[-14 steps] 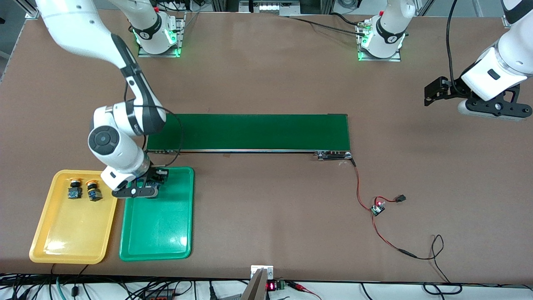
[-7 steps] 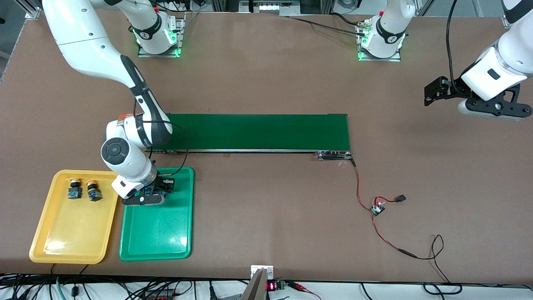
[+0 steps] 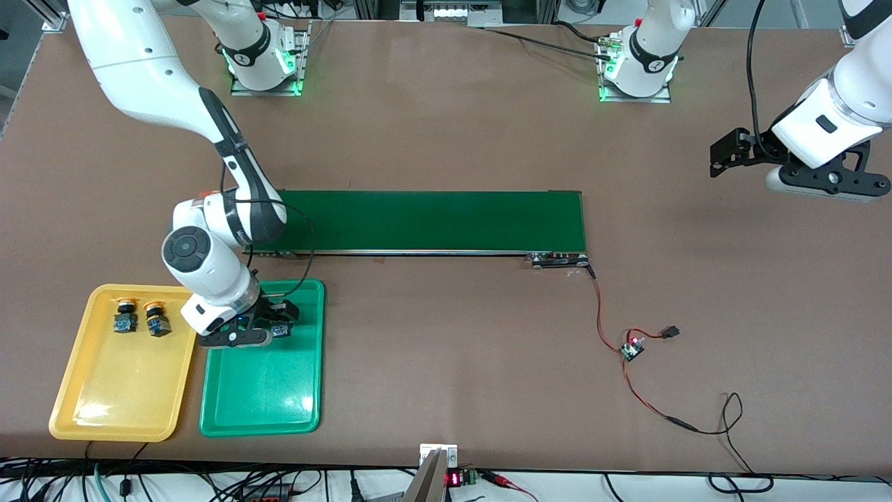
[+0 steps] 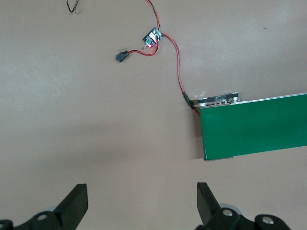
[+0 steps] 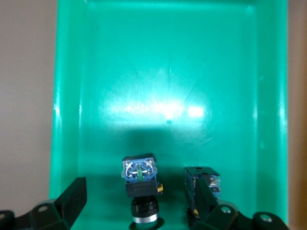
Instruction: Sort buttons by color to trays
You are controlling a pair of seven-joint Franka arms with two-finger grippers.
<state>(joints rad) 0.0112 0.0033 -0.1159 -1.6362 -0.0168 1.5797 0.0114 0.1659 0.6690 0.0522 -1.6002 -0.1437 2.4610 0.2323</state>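
Table (image 3: 446, 139) space is dominated by the long dark-green conveyor belt (image 3: 432, 221) running across its middle, with a red-and-black wire (image 3: 613, 348) and a small lit circuit board (image 3: 632, 347) lying off the belt's end toward the left arm.

At the table's corner toward the right arm and near the front camera, the yellow tray (image 3: 118, 390) and the green tray (image 3: 268, 390) sit side by side, long edges nearly touching. Both yellow-capped buttons (image 3: 139, 315) stand next to each other by the yellow tray's edge nearest the belt.

Over the green tray's edge nearest the belt, the right gripper (image 5: 139, 201) hangs low with its fingers spread wide and holding nothing. Directly between those fingers a button (image 5: 140, 177) lies on its side on the tray floor, long axis running from its blue terminal end, which points toward the tray's middle, to its cap end, which points toward the wrist. A second button (image 5: 202, 184) lies just beside it, close against one finger (image 5: 206, 201). Their cap colours cannot be made out here.

Judged from this, all four buttons seem to be in trays, and the coming move looks like a straight lift clear, minding the neighbour at that finger.

Well apart, the left gripper (image 4: 141, 203) waits over bare table near the left arm's end, fingers also wide and empty.
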